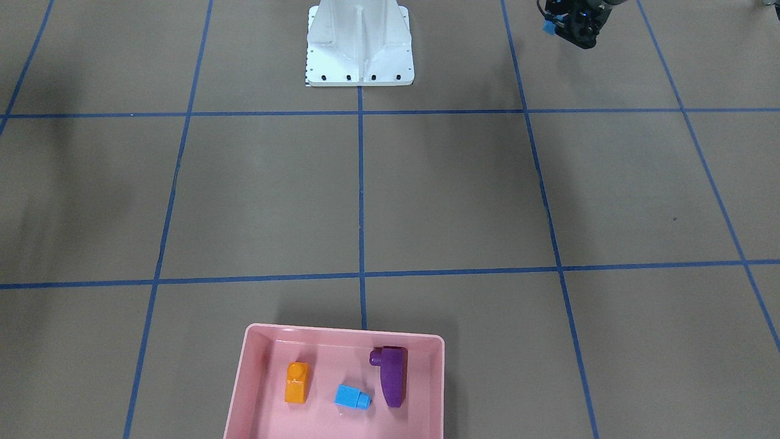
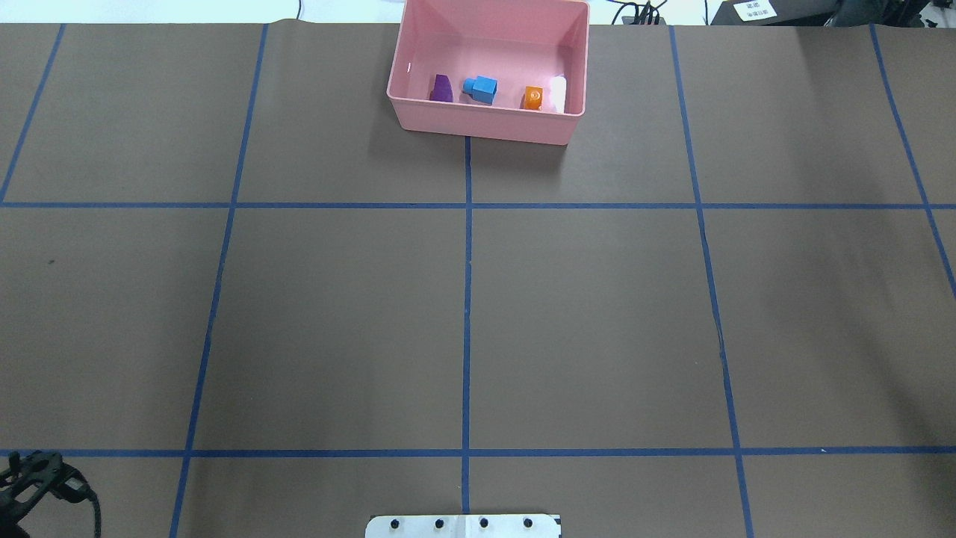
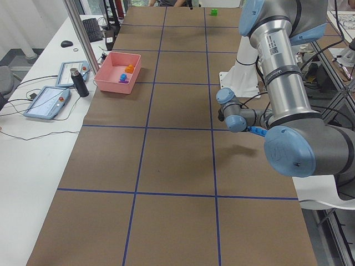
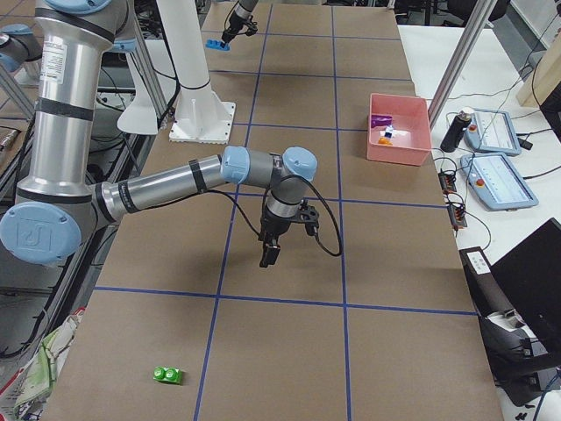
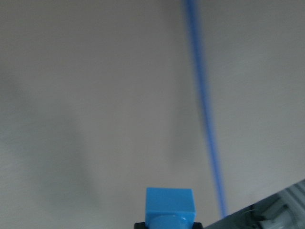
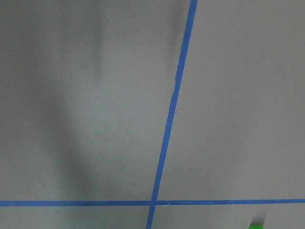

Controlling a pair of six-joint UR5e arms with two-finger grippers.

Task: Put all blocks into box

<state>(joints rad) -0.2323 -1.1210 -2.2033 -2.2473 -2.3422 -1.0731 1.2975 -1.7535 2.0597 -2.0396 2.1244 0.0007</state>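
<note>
The pink box (image 1: 253, 366) stands at the table's far edge, and it also shows in the overhead view (image 2: 485, 127). In it lie the orange block (image 1: 297, 382), the small light blue block (image 1: 351, 397) and the purple sloped block (image 1: 391, 375). My left gripper (image 1: 556, 26) is shut on the long light blue block (image 5: 170, 206) and holds it above the table near the robot's side. The green two-stud block (image 4: 167, 375) lies on the table's right end. My right gripper (image 4: 268, 256) points down over the table, well short of the green block. It is open.
The white robot base (image 1: 359, 55) stands at the table's near middle edge. Blue tape lines (image 2: 467, 299) divide the brown table into squares. Two tablets (image 4: 500, 180) and a dark bottle (image 3: 76, 83) are on the white side table beyond the box.
</note>
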